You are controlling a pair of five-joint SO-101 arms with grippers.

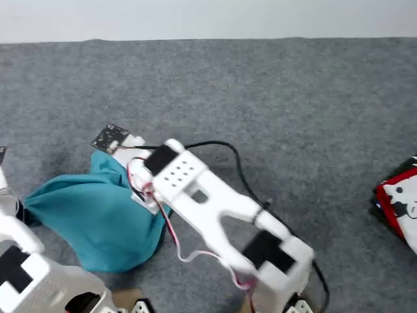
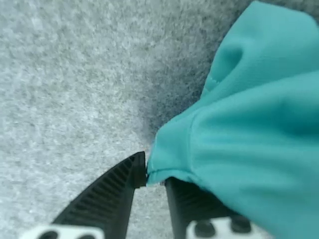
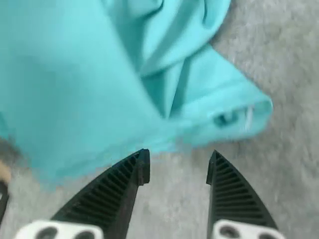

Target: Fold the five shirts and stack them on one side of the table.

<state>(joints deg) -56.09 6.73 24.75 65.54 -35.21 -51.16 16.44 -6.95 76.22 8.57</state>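
Left end effector point(image 2: 153, 172) is clamped on a hem corner of the teal shirt point(image 1: 98, 215), which lies bunched on the left side of the surface point(image 1: 293, 98), stretching across toward the right end effector point(image 3: 179, 159). That one hangs with fingers apart, the shirt's collar edge just ahead of its tips, probably the next grab.

Place: robot lab test bench.
Surface: grey felt-covered tabletop point(image 1: 313, 98), with a plain white wall point(image 1: 208, 19) beyond its far edge.
Gear: white plastic robot arms point(image 1: 215, 208) with exposed wiring point(image 1: 171, 228).
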